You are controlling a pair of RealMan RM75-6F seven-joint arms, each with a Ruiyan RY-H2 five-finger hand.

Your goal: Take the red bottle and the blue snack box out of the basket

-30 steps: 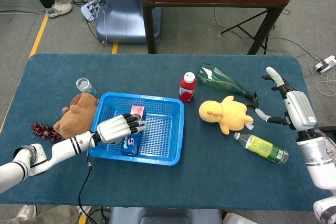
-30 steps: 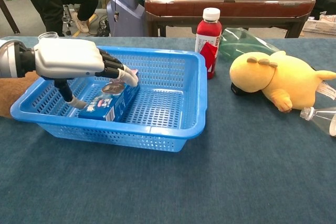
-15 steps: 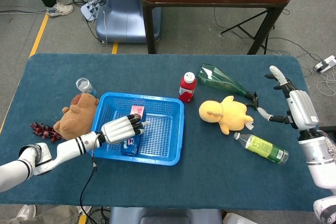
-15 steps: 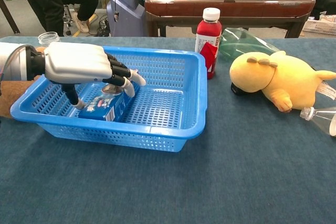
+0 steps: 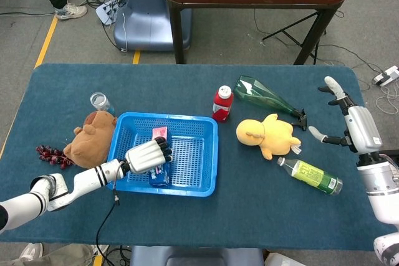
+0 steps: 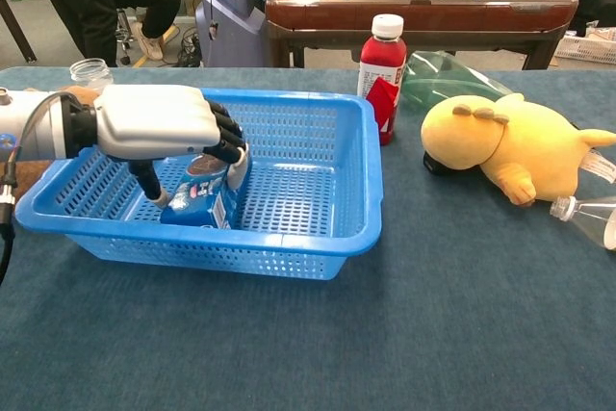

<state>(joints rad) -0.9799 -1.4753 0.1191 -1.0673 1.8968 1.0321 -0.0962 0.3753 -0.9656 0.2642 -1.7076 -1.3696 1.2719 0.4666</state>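
While the blue snack box point(image 6: 205, 192) is gripped by the left hand point(image 6: 159, 122) inside the basket point(image 6: 358, 201), fingers point(image 6: 229, 134) closed round it, it sits tilted. It could be snagged on the rim or dropped. Right hand point(image 5: 358, 128) open, nothing held.

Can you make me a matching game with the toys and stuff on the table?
Things:
1. red bottle
2. blue snack box
3. yellow plush duck
4. left robot hand

Places:
A. lying beside the green-labelled bottle
B. gripping something over the blue basket
C. standing upright outside the basket
D. held inside the basket

Pairs: 1-C, 2-D, 3-A, 4-B
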